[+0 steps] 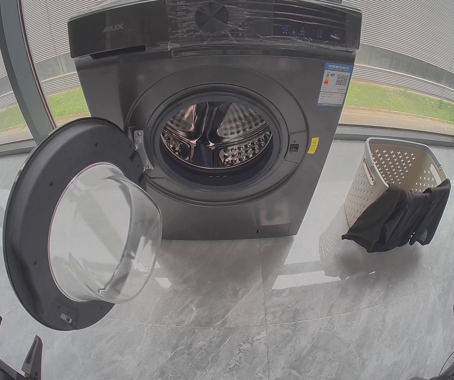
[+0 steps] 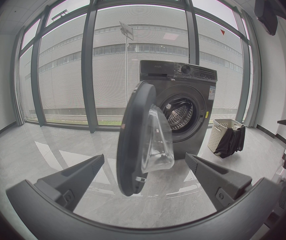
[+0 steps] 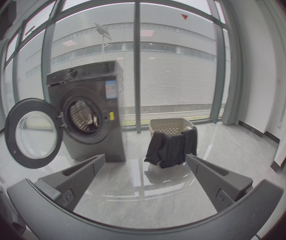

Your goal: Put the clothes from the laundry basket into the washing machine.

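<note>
While both arms sit low and near the robot, left gripper (image 2: 144,156) and right gripper (image 3: 144,157) each have fingers spread wide, holding nothing. Door (image 1: 31,212) is swung fully open toward the robot's left. Beyond it is the washing machine (image 1: 211,54); its drum (image 1: 216,133) shows bare metal, no garment that I can make out. Laundry basket (image 1: 390,167) stands on the floor just beside the machine, robot's right. Dark clothes (image 1: 396,222) are draped over its front rim. Judgement: task at start, nothing transferred. Grasp, carry and drop all remain.
</note>
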Controlling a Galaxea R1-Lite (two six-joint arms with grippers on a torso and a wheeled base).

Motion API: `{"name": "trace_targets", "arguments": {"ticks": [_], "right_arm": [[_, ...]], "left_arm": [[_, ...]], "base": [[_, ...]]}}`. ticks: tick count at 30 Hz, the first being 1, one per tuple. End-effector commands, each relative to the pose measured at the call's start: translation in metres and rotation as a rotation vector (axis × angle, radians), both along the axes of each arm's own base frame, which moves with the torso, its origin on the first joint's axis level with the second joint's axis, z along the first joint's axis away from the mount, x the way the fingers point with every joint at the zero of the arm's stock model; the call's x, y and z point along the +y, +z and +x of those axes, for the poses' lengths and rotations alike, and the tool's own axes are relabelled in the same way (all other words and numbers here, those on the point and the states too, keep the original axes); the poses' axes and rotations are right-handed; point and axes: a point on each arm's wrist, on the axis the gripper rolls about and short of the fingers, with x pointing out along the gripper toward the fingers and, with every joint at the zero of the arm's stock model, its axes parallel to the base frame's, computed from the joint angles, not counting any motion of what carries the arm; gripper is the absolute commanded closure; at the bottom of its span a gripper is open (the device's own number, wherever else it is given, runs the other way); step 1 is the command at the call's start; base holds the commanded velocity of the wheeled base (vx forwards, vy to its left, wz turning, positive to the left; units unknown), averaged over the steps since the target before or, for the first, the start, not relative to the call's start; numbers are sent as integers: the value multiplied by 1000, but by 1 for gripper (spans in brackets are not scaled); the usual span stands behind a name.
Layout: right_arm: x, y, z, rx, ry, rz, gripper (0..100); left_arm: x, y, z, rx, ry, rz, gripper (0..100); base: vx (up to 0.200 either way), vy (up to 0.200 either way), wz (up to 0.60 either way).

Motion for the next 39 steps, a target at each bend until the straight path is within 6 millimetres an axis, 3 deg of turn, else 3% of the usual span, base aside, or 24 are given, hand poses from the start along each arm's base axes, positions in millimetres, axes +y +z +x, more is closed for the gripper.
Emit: {"name": "trace_targets", "arguments": {"ticks": [1, 4, 7, 15, 19, 24, 39], "right_arm": [[-1, -1, 0, -34, -48, 25, 0], [0, 8, -4, -63, -99, -15, 0], [4, -9, -6, -3, -57, -70, 0], [4, -10, -8, -40, -4, -14, 0], [7, -15, -7, 20, 137, -38, 0], [7, -15, -7, 19, 112, -38, 0], [7, -15, -7, 13, 116, -40, 0]], "left_arm": [[0, -5, 0, 1, -1, 1, 0], [0, -5, 0, 1, -1, 4, 0], [0, -5, 0, 1, -1, 4, 0], [0, -5, 0, 1, 1, 0, 0], [0, -5, 0, 1, -1, 9, 0], [0, -5, 0, 1, -1, 4, 0], [0, -5, 0, 1, 1, -2, 0]], "base": [[0, 0, 0], [0, 0, 0], [0, 0, 0], [0, 0, 0], [0, 0, 0], [0, 0, 0], [200, 0, 0]]}}
